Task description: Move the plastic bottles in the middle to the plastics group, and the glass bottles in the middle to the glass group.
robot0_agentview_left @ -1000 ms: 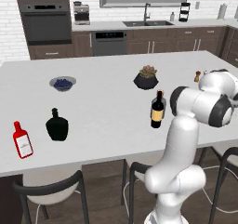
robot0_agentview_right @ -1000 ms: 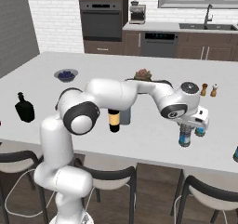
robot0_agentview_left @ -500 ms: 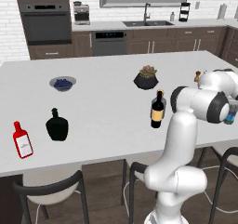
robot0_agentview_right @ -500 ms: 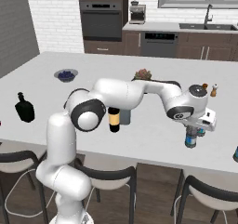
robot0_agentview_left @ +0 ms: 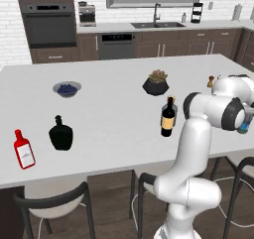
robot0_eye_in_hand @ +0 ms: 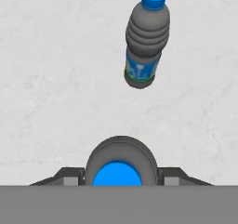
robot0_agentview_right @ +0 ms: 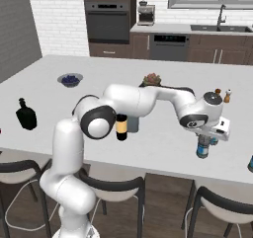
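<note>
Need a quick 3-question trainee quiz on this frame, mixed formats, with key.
1. True or false: the claw grips a blue-capped bottle.
2. Which stands nearest the black flask? A wine bottle; B red bottle; C plant pot.
3. Fill in: in the hand view, beyond the claw, a second ____ stands on the counter.
Key: 1 true; 2 B; 3 water bottle.
</note>
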Robot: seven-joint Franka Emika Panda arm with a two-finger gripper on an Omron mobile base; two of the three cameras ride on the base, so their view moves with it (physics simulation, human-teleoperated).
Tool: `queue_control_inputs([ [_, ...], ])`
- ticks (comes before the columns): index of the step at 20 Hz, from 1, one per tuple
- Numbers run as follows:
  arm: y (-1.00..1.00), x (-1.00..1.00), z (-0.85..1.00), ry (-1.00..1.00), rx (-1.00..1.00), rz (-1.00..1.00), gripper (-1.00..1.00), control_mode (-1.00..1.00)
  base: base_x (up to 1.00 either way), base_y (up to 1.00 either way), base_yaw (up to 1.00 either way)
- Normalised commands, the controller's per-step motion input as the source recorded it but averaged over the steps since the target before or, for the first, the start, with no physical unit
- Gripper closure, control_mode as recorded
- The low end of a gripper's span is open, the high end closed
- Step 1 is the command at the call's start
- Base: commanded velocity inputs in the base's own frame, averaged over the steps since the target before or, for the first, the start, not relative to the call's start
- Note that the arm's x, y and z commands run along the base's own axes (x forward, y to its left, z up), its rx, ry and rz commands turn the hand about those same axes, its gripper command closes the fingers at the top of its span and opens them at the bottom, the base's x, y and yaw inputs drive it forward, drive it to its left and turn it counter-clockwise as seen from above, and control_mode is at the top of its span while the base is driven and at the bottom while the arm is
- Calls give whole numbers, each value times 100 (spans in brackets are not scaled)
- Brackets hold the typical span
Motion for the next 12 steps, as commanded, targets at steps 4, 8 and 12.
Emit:
queue_control_inputs([
  [4,1,0,-39,0,0,1,100,-100,0,0,0],
  [8,0,0,-22,0,0,0,100,-100,0,0,0],
  [12,0,2,-5,0,0,0,100,-100,0,0,0],
])
